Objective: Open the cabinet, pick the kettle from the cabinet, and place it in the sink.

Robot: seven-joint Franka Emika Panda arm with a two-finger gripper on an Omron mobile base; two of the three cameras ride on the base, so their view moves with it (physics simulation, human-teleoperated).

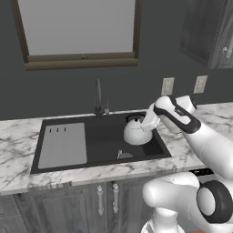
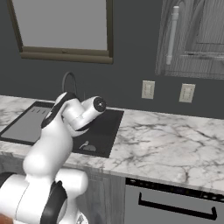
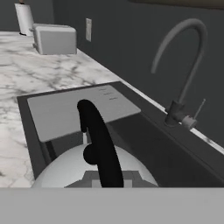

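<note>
Lowering the kettle [image 1: 136, 133] into the sink [image 1: 102, 157] looks like the step in hand. In the left base view the kettle sits at the centre right of the frame, over the right part of the black basin, just beside the arm's wrist; its base does not yet touch the basin floor. The hand [image 1: 146, 122] is clenched tight on the kettle's thin dark arched handle, which in the hand view runs up the lower middle of the frame with the silvery body below it.

To finish well, I would bring the kettle straight down and keep it upright, so the round body does not swing on its thin handle. The faucet [image 3: 181, 72] stands at the right of the hand view, well apart from the kettle, and the light-grey drainboard [image 1: 63, 145] covers the left part of the basin, so the landing spot should stay in the open black area near the basin's right wall without scraping it. Release should come only once the base rests flat; letting go early risks a tip or roll. After that, lift away straight so the fingers clear the handle without hooking it.

The cabinet [image 2: 192, 37] hangs at the upper right of the right base view.
</note>
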